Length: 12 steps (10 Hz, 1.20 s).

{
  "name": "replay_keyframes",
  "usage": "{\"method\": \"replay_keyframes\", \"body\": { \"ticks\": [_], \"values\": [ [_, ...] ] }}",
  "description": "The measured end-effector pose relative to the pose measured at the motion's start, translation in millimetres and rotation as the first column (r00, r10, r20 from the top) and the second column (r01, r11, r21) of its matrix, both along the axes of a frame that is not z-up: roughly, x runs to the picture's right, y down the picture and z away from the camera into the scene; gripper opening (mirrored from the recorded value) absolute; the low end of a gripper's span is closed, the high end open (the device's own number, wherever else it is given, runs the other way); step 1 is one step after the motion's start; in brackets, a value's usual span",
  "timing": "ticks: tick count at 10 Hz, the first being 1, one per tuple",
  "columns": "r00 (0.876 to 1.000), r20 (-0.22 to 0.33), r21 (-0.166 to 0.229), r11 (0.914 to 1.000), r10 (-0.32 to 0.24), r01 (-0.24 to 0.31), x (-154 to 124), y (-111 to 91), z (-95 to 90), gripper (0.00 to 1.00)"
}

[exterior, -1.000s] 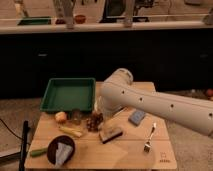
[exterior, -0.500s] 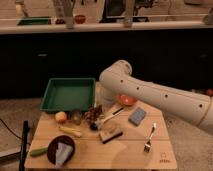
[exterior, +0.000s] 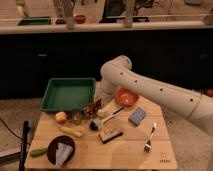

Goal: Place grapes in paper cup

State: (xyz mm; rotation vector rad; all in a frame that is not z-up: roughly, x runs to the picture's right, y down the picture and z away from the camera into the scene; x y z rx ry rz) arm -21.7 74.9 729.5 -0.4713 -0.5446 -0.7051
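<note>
Hand (exterior: 94, 108) before tray (exterior: 67, 94), left of bowl (exterior: 127, 96); paper cup (exterior: 102, 113) just right of it.

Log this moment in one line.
gripper: above grapes, near green tray | grapes: on table | paper cup: right of grapes, grapes not in it

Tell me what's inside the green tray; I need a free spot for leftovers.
The green tray shows only its bare floor; nothing lies in it. The arm is just right of its right rim. The gripper hangs beside its front right corner, by the grapes.
</note>
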Motion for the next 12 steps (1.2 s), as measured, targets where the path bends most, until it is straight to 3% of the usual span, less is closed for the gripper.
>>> {"method": "replay_keyframes", "body": {
  "ticks": [6, 8, 12],
  "values": [
    [0.997, -0.035, 0.015, 0.9979, 0.063, -0.063, 9, -22, 34.5, 0.04],
    [0.996, -0.045, -0.005, 0.9971, 0.076, -0.076, 18, -21, 45.0, 0.04],
    [0.997, -0.041, -0.092, 0.9938, 0.059, -0.062, 37, -13, 62.5, 0.04]
  ]
}}
